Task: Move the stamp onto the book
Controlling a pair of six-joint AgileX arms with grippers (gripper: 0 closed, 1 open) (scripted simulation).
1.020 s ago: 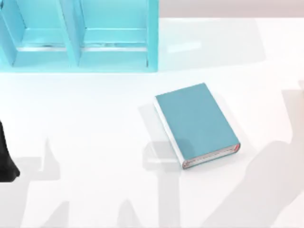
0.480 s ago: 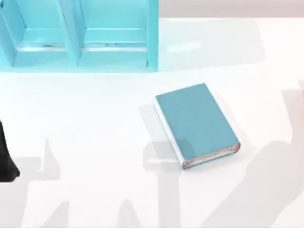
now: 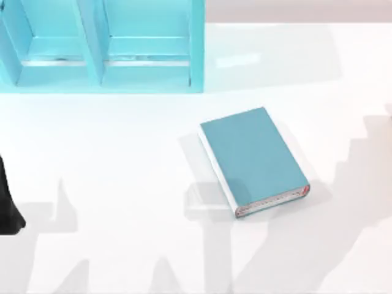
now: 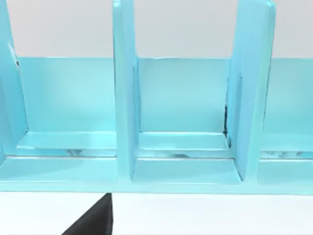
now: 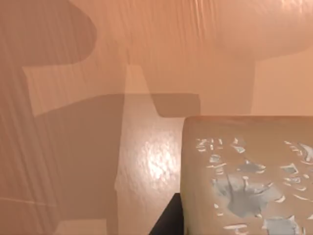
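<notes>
Stamp [image 5: 249,176] close under right wrist cam; left arm [image 3: 8,205] at table's left edge.

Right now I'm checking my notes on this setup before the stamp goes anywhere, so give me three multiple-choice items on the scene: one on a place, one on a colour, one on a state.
1. Where does the shelf unit stand in the top view?
A. far left corner of the table
B. near right corner
C. on the book

2. What colour is the cover of the book?
A. red
B. teal
C. black

3. How does the book lie?
A. upright on its spine
B. open, pages showing
C. closed and flat on the table

Answers:
1 A: the turquoise compartments fill the upper left of the top view.
2 B: the cover is plain teal, with white page edges.
3 C: the cover faces up, shut, with nothing on it.

The stamp appears close up in the right wrist view.
</notes>
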